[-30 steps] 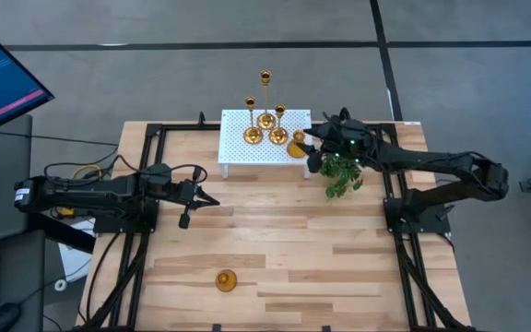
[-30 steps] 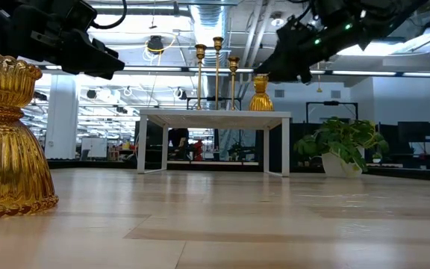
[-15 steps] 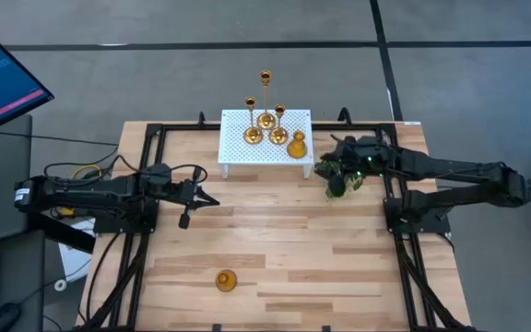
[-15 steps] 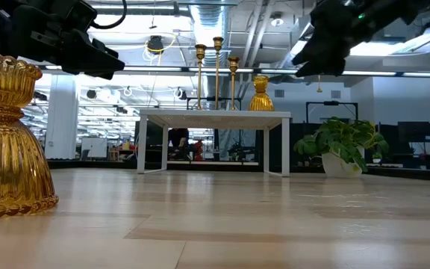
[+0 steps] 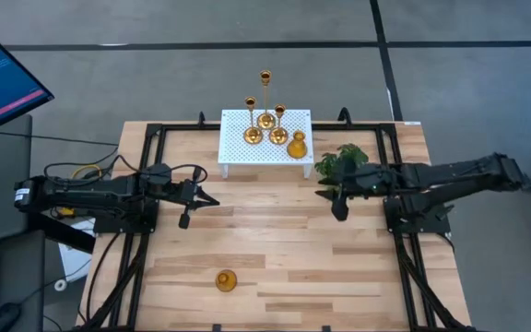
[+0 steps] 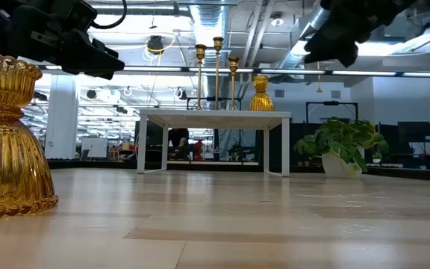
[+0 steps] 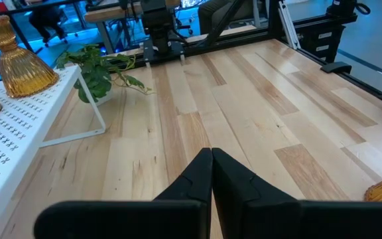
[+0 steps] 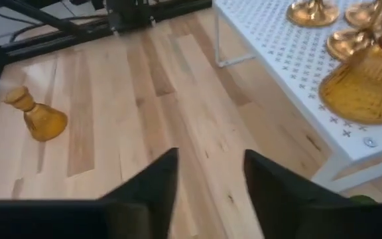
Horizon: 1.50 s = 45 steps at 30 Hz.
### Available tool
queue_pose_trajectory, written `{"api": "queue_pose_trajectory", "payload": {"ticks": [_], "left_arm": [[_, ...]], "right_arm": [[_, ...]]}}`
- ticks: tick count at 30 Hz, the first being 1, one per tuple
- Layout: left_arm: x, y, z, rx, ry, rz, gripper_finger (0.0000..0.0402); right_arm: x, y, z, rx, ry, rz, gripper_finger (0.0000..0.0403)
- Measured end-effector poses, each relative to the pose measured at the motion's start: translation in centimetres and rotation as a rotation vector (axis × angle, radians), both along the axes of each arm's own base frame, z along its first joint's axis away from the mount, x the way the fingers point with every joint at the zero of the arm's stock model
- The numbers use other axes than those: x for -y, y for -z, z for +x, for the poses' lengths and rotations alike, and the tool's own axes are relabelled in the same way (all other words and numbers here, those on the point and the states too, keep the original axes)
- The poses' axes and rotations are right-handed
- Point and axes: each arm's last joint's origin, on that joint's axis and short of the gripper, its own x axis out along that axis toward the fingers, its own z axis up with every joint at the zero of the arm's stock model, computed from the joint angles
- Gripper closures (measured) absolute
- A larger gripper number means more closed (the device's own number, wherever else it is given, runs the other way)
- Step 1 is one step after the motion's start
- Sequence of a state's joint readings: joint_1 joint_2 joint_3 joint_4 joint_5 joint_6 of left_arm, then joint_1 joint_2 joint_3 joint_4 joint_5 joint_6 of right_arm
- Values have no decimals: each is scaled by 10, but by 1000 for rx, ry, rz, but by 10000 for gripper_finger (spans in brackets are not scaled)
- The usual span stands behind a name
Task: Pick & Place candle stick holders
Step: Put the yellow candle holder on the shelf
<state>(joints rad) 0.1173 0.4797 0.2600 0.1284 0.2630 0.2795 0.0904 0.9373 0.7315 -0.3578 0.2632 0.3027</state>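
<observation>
Three tall thin-stemmed gold holders (image 5: pixel 265 118) and one short bulbous gold holder (image 5: pixel 297 146) stand by their round bases on the white perforated stand (image 5: pixel 242 152) at the table's far side. A second bulbous gold holder (image 5: pixel 225 279) stands alone on the wood near the front edge; it also shows in the right wrist view (image 8: pixel 37 116) and close up in the low view (image 6: pixel 10 142). My right gripper (image 5: pixel 333 200) is open and empty above the table, just nearer than the stand's right end and the plant. My left gripper (image 5: pixel 208 199) is shut and empty at mid-left.
A green leafy plant (image 5: pixel 342 164) in a white pot stands right of the stand, beside my right arm. Black frame rails (image 5: pixel 150 157) run along the table's left and right sides. Open wood lies between the stand and the lone holder.
My right gripper has drawn back from the bulbous holder at the stand's right end, going toward the table's near edge and a little right, past the plant. The holder stays upright on the stand. My left arm has kept still.
</observation>
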Motion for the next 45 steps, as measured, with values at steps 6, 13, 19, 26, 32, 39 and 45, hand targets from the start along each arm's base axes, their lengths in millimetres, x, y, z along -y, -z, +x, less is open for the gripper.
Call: {"api": "queue_pose_trajectory", "payload": {"ticks": [6, 13, 19, 26, 32, 39, 45], "left_arm": [[0, 0, 0, 1, 0, 0, 392], [1, -1, 0, 4, 46, -21, 393], [16, 1, -1, -22, 398, -84, 397], [36, 1, -1, -42, 395, -113, 398], [60, 5, -2, -80, 408, -91, 398], [85, 19, -1, -171, 368, -25, 398], [97, 29, 1, -237, 399, 15, 398]], "right_arm": [[-25, -3, -2, 46, -42, -30, 368], [-51, -4, 4, 117, -59, -84, 385], [-73, 13, 20, 93, -72, -137, 400], [-93, 37, 45, 98, -79, -153, 401], [-96, 50, 55, 77, -76, -163, 401], [-98, 49, 57, 96, -80, -170, 402], [-98, 48, 57, 104, -94, -191, 402]]}}
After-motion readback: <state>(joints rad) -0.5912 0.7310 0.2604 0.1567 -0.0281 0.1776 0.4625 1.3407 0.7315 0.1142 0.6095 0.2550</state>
